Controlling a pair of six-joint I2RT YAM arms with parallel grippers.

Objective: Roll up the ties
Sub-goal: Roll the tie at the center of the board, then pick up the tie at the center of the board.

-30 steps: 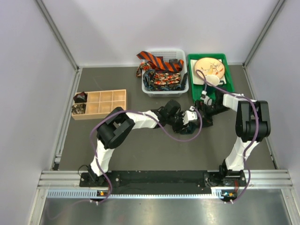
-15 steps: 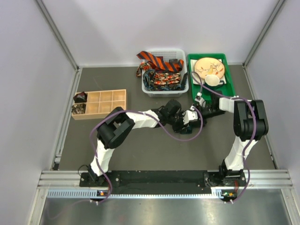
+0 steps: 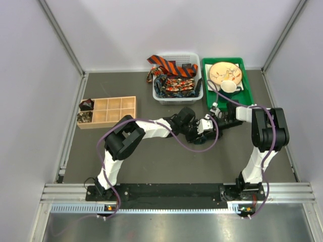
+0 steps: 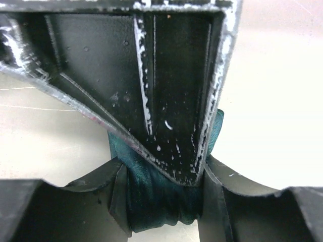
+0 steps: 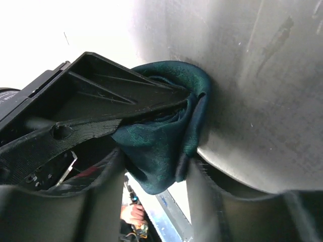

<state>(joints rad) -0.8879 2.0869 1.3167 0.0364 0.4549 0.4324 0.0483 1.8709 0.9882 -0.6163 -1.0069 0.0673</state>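
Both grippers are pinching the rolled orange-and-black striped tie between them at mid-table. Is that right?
Not quite: the roll they pinch is the dark teal tie, as both wrist views show. The left gripper and right gripper do both hold it at mid-table.

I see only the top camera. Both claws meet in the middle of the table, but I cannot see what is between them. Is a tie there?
Observer: Yes. The left wrist view shows the teal tie, rolled up, gripped in the left claw.
Operator: Does the right claw hold it too?
Observer: The right wrist view shows the same roll filling the gap of the right claw, with fabric touching both sides.
Operator: Is the roll tidy?
Observer: Mostly. In the right wrist view, the inner coils show at the end of the roll, and one outer layer wraps around them.
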